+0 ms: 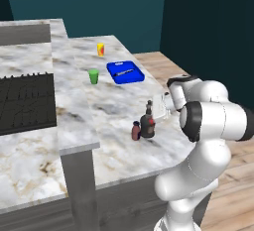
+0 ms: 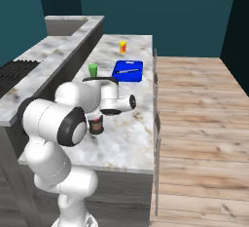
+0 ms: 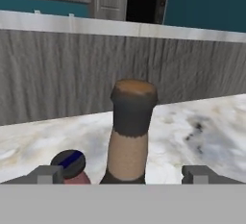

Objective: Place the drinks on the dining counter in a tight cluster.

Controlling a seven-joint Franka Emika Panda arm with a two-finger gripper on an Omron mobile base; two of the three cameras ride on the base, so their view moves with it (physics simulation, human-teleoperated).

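On the dining counter (image 1: 119, 103) the squat dark brown bottle (image 1: 147, 124) stands upright with the tiny maroon bottle (image 1: 135, 131) close on its left. My gripper (image 1: 167, 104) hovers at neck height next to them. In the hand view my gripper (image 3: 124, 174) is open, its fingertips (image 3: 45, 174) wide apart on either side of the brown bottle's neck (image 3: 130, 131) without touching it. The maroon bottle's dark cap (image 3: 69, 163) shows at lower left. The brown bottle's base (image 2: 97, 125) peeks from behind my arm.
Farther along the counter are a green cup (image 1: 93, 76), a yellow-orange cup (image 1: 100, 49) and a blue tray (image 1: 125, 72). The raised grey ledge (image 1: 69, 111) runs along the left, with the black stove (image 1: 25, 101) beyond it. The counter's open edge drops to wooden floor (image 2: 204, 114).
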